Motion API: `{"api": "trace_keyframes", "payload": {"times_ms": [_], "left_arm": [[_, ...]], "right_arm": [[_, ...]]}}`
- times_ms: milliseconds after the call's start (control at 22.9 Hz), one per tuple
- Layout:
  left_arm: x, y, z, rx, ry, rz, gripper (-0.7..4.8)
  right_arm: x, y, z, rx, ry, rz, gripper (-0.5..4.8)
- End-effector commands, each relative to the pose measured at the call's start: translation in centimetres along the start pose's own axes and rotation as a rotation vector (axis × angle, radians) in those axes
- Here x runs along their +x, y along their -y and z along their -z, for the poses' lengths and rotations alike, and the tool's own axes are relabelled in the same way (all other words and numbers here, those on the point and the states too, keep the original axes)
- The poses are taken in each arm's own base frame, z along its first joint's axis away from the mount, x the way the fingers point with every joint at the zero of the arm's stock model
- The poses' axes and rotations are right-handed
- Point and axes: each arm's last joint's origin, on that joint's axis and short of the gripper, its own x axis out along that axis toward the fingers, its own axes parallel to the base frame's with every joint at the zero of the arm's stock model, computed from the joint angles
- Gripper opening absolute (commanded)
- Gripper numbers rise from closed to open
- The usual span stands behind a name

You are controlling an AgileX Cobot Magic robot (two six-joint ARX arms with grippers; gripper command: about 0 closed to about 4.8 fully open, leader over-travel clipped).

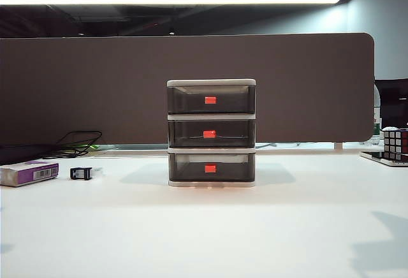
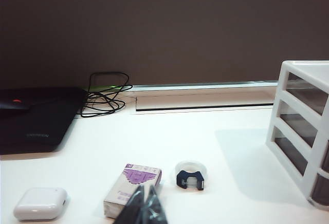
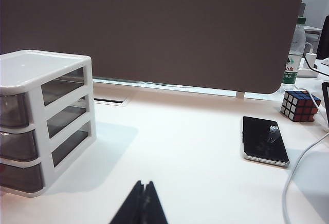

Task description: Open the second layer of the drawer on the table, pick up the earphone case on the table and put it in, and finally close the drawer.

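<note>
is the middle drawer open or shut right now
Shut. The second layer sits flush with the drawers above and below in the white frame, its red tab in line with theirs.

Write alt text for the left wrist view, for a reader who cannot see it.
A shut black left gripper hovers over a white table, above a purple-and-white box, between a whitish rounded earphone case and a white-framed grey drawer unit.

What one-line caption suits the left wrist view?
Shut left gripper above the table, near purple-and-white box, earphone case and drawer.
</note>
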Motion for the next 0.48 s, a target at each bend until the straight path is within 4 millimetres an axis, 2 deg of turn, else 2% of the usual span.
{"api": "trace_keyframes", "payload": {"times_ms": [44, 349, 481], "left_arm": [[0.0, 0.0, -0.3, -0.065, 0.012, 0.003, -0.05], [0.0, 0.3, -0.1, -0.245, -0.018, 0.116, -0.05], [-0.1, 0.6, 0.2, -0.338, -0.068, 0.197, -0.05]], "right_arm": [[0.0, -0.1, 0.1, 0.006, 0.008, -0.031, -0.04], [-0.2, -1.0, 0.3, 0.115, -0.011, -0.349, -0.04], [-0.4, -1.6, 0.5, 0.122, -0.038, -0.551, -0.04]]}}
